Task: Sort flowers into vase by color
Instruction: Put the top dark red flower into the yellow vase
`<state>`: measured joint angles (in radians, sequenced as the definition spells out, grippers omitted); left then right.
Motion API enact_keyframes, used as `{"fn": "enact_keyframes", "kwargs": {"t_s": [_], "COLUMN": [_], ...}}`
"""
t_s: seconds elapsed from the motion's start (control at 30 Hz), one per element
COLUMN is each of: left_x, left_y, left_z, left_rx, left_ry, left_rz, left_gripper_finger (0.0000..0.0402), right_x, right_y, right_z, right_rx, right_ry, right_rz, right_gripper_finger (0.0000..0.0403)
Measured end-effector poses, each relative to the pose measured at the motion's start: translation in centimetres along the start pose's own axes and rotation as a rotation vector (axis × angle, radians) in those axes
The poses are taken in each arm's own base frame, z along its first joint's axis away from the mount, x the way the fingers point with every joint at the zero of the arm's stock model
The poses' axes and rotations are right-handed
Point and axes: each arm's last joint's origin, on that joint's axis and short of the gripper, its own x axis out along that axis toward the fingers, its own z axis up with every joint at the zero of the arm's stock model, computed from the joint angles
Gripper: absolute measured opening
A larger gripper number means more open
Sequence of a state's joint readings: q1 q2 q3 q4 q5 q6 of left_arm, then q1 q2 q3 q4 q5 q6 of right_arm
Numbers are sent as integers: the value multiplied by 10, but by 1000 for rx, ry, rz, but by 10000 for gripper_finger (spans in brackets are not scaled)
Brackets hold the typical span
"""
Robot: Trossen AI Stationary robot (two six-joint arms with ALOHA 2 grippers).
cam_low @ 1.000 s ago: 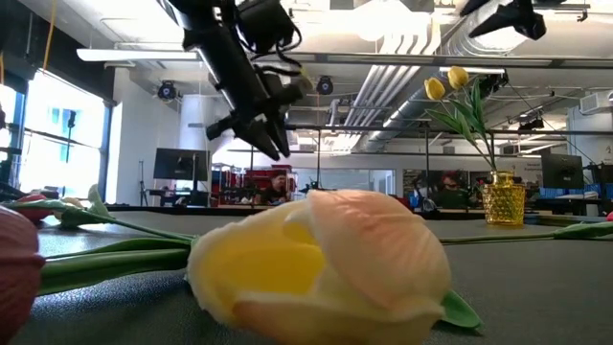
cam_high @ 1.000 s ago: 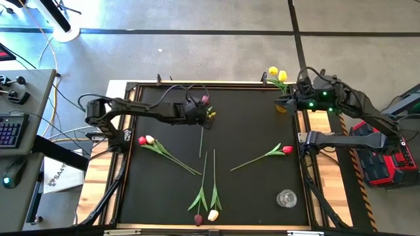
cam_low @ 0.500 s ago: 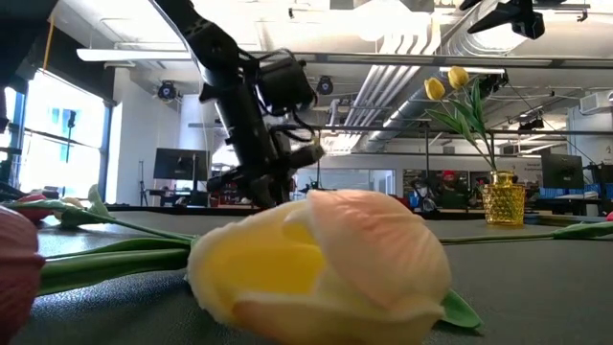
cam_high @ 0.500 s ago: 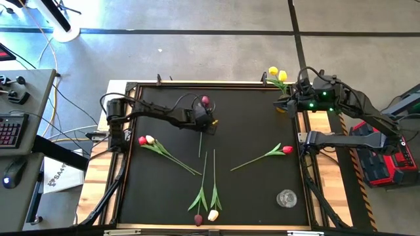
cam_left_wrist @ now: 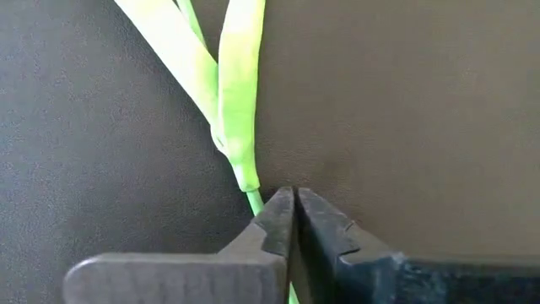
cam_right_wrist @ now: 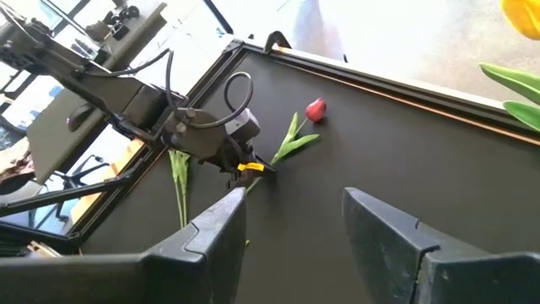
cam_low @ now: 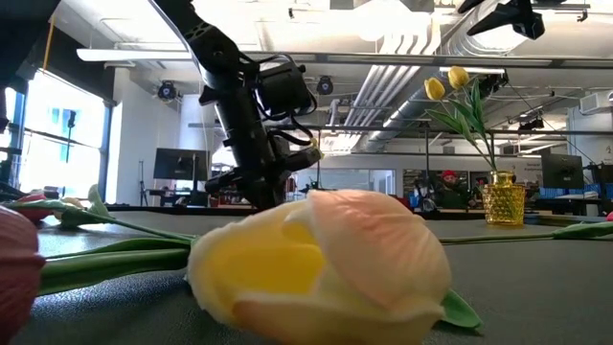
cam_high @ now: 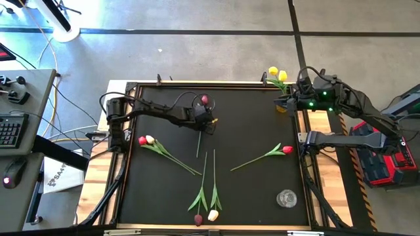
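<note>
Change: left gripper (cam_left_wrist: 293, 221), low over the tabletop's (cam_high: 249, 131) far-left part, has closed since a second ago. It was part-open above the maroon tulip (cam_high: 204, 100); now the jaws meet on that tulip's stem (cam_left_wrist: 253, 198) just below the leaves. Judged: grasp made, lift comes next.

Near edge: cream tulip (cam_high: 213, 214) and a second maroon tulip (cam_high: 198, 219), heads toward the edge, stems pointing at the centre. Clear vase (cam_high: 286, 198) stands empty near the near-right corner.

Middle: red-and-cream pair (cam_high: 146, 140) by the left edge; red tulip (cam_high: 287, 150) by the right edge.

Far: gripped maroon tulip, head toward the far edge. Gold vase (cam_low: 503, 198) at the far-right corner holds two yellow tulips (cam_high: 277, 73).

Right gripper (cam_right_wrist: 295, 219): fingers apart, empty, waiting by the gold vase.

Writing: none readable on task items; lettering on a box beside the tabletop is too small to read.
</note>
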<state>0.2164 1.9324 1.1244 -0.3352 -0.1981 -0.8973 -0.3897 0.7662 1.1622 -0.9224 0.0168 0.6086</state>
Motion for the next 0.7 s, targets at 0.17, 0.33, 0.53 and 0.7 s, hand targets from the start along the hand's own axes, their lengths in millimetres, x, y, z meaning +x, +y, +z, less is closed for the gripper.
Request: {"fn": "enact_keyframes", "kwargs": {"t_s": [0.17, 0.33, 0.53, 0.7], "left_x": [-6, -30, -37, -20], "left_y": [-1, -5, -2, 2], "left_z": [3, 6, 8, 5], "left_rx": [-26, -21, -19, -14], "left_ry": [18, -69, -144, -82], "left_rz": [-44, -47, 31, 57], "left_gripper_finger": [28, 52, 82, 104], "right_x": [0, 0, 0, 0], "right_y": [0, 0, 0, 0], "right_z": [0, 0, 0, 0], "right_rx": [5, 5, -3, -4], "right_ry": [1, 1, 2, 3], "right_rz": [0, 0, 0, 0], "right_gripper_finger": [184, 184, 184, 184]}}
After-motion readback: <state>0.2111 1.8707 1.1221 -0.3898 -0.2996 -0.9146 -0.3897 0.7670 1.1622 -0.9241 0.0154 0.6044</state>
